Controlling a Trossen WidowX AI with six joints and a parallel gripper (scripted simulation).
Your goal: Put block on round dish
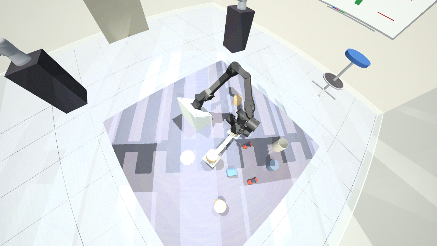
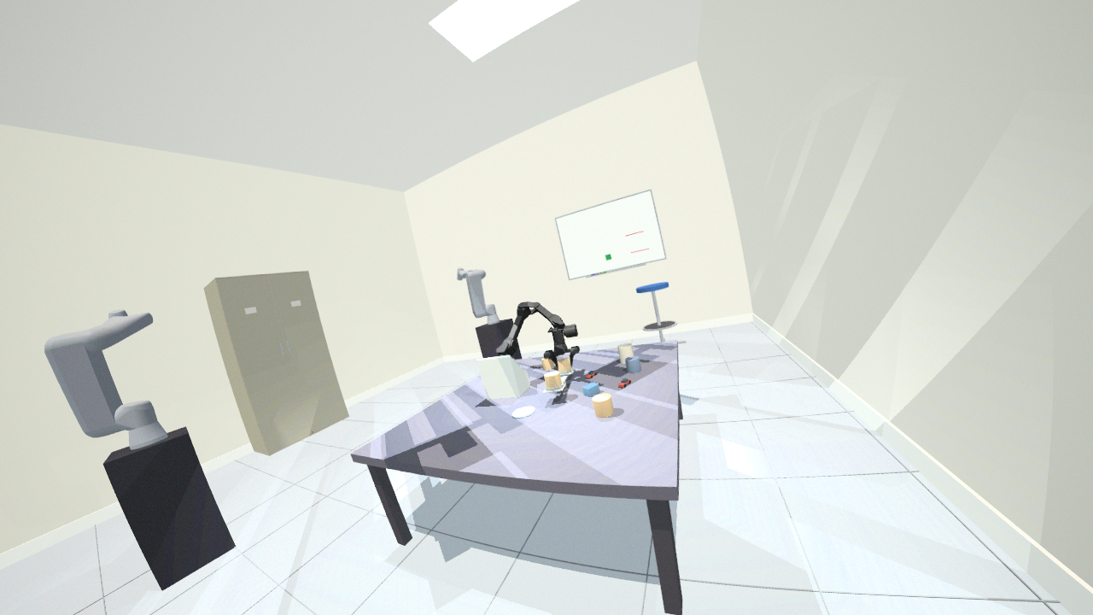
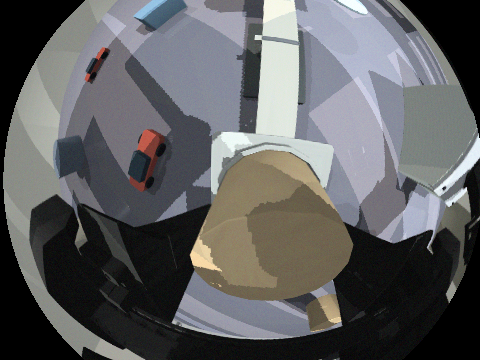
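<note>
No readable text, labels or numbers; the whiteboard (image 1: 375,18) (image 2: 611,229) shows only coloured marks, seemingly.

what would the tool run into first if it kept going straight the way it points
The tool is shut on a tan cup, so going on it would likely first meet the white platform at that end of the balance; the depth left between is unclear.

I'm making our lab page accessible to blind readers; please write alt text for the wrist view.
The black gripper is shut on a tan cup standing on the white end plate of a balance, whose beam runs away toward the top edge. Two red toy cars and a blue block lie to the image's left.
</note>
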